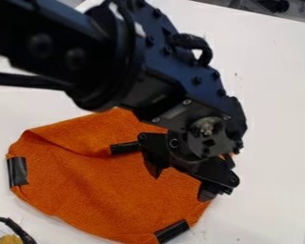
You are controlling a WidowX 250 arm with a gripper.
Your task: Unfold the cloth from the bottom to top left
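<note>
In the camera view, the orange cloth [97,190] lies on the white surface [276,143], left of centre and low down. Its outline is rounded and uneven, a little longer across than up and down, so its long axis runs roughly from left to right, dipping slightly toward the right. A folded edge leaves the upper left corner and slants down to the right, toward the middle, with a loose crease beneath it.

Three black strips show on it: the left strip [17,171] stands nearly upright at the left edge, the lower strip [172,231] tilts up to the right at the bottom edge, and the middle strip [124,148] lies almost level, just beside the tool [182,183].

The tool is spread wide over the right part of the cloth; whether its tips touch the fabric, I cannot tell. The black arm [116,62] comes in from the upper left and hides the cloth's upper right part. In the bottom left corner is a yellow and black object [12,237] with a cable, near the cloth but apart from it.
</note>
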